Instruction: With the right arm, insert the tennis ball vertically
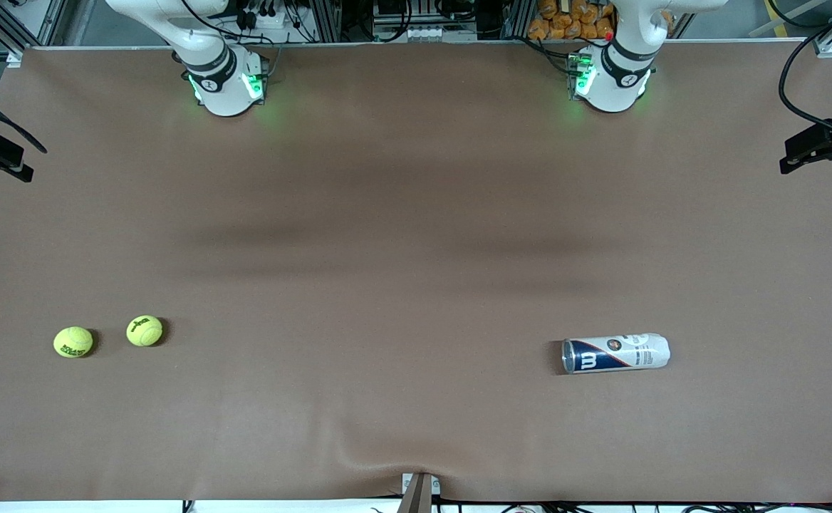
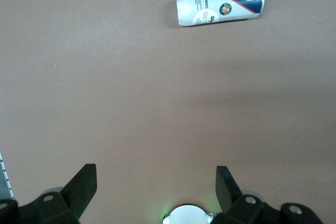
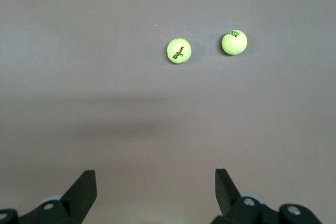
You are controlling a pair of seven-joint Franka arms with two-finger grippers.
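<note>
Two balls lie on the table toward my right arm's end, well clear of my right gripper (image 3: 156, 192), whose fingers stand wide apart and empty high over the brown table (image 1: 402, 285). One ball (image 3: 179, 50) sits just beside the other ball (image 3: 234, 42), apart. The can (image 1: 615, 353) lies on its side toward my left arm's end, its mouth seemingly facing the balls. My left gripper (image 2: 156, 192) hangs spread wide and empty above the table, waiting.

Two tennis balls (image 3: 179, 50) (image 3: 234, 42) lie near each other on the brown surface (image 3: 105, 77); the right end effector (image 3: 156, 195) hangs above, fingers spread.
</note>
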